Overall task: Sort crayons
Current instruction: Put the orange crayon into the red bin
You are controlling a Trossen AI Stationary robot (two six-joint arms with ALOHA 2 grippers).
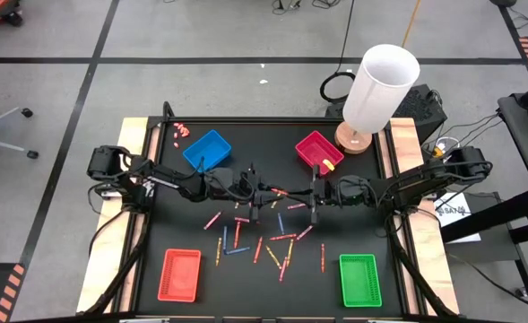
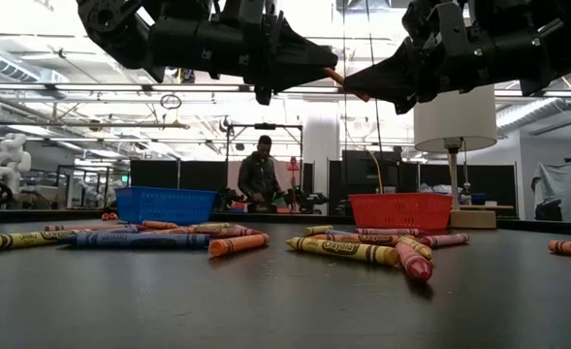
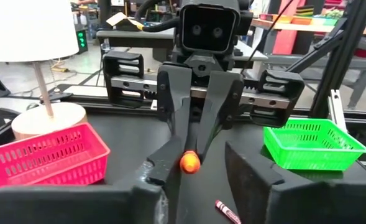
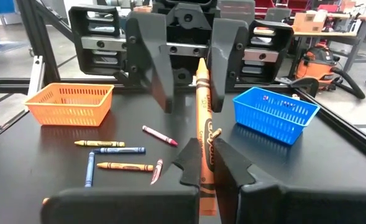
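An orange crayon is held in the air over the table's middle by my right gripper, which is shut on it. My left gripper faces it from the left, open. Its fingers stand on either side of the crayon's free tip; I cannot tell whether they touch it. The low view shows the crayon spanning the gap between the two grippers. Many crayons, red, pink, orange, yellow and blue, lie flat on the black table below. My right gripper pinches the orange crayon between its two fingers at its wrapped part, with the crayon lying along the fingers. The fingers come level from the table's right. The crayon is clear of the table, its pointed end sticking out toward my left gripper.
A blue tray and a magenta tray stand at the far side, a red tray and a green tray at the near side. A white lamp stands at the far right corner. A person stands beyond the table.
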